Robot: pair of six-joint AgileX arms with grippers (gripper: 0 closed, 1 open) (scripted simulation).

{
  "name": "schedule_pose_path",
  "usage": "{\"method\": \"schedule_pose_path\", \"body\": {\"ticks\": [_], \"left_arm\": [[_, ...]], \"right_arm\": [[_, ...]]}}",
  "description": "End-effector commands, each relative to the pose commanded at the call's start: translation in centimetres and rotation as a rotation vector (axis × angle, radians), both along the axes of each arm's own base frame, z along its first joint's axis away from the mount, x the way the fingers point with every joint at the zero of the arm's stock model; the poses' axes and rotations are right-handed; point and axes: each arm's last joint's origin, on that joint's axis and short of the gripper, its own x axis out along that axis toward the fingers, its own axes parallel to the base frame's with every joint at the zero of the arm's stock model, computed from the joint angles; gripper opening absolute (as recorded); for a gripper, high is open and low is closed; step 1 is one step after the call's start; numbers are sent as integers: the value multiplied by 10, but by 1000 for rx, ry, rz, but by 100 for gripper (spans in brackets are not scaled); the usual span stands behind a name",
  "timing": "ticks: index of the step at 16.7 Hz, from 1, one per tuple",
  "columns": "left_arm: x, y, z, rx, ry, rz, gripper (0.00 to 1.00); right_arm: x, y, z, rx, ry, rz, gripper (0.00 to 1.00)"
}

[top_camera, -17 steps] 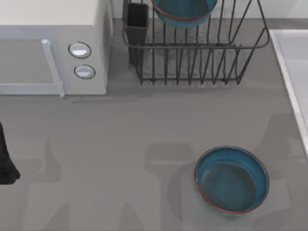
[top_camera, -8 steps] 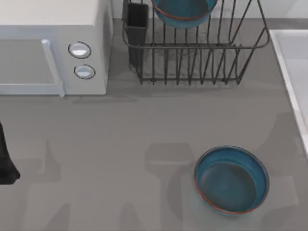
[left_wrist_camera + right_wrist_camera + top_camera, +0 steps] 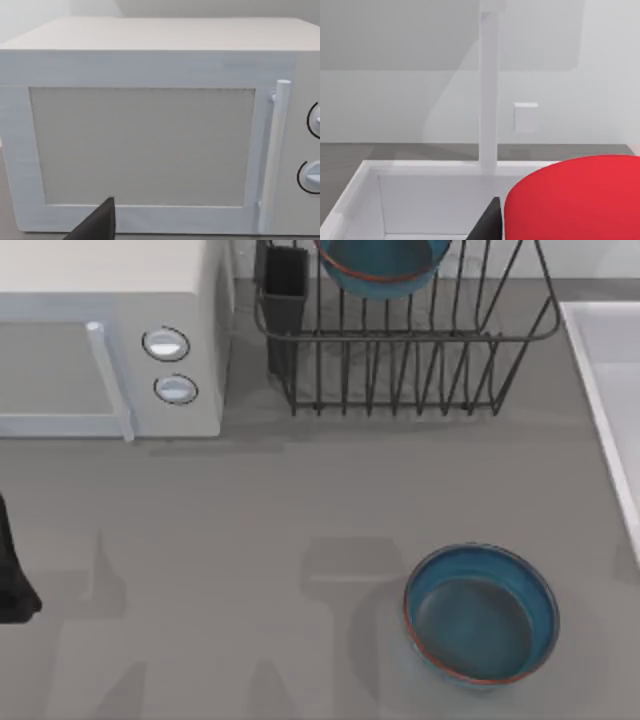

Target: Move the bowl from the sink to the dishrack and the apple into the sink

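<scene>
Red fills the near corner of the right wrist view: the apple (image 3: pixel 575 197) is riding close against the right gripper, a dark finger (image 3: pixel 487 222) showing beside it, and it is hanging just above the sink (image 3: pixel 370 195) with the white faucet (image 3: pixel 488 90) rising at the sink's far rim. So the apple step is what's in hand, I'd say; the fruit looks gripped, though how far the fingers are closed I cannot tell. Next call: lowering over the basin and letting go cleanly inside the walls. One teal bowl (image 3: pixel 382 265) is sitting in the dishrack (image 3: pixel 410 360), left of the sink, so that step looks done; a second bowl (image 3: pixel 481 613) is resting on the table nearer the sink's front corner. Left arm is idling well left of the sink, facing the microwave (image 3: pixel 150 135), with its finger state impossible to read.
</scene>
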Motion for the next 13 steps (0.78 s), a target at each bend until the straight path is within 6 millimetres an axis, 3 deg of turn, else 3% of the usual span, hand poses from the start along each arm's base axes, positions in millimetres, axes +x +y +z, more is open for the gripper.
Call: {"method": "schedule_pose_path", "body": {"ticks": [4, 10, 13], "left_arm": [[0, 0, 0, 0, 0, 0, 100], [0, 0, 0, 0, 0, 0, 100], [0, 0, 0, 0, 0, 0, 100]], "right_arm": [[-9, 6, -32, 1, 5, -3, 0], [-11, 7, -37, 2, 8, -3, 0], [-11, 7, -37, 2, 8, -3, 23]]}}
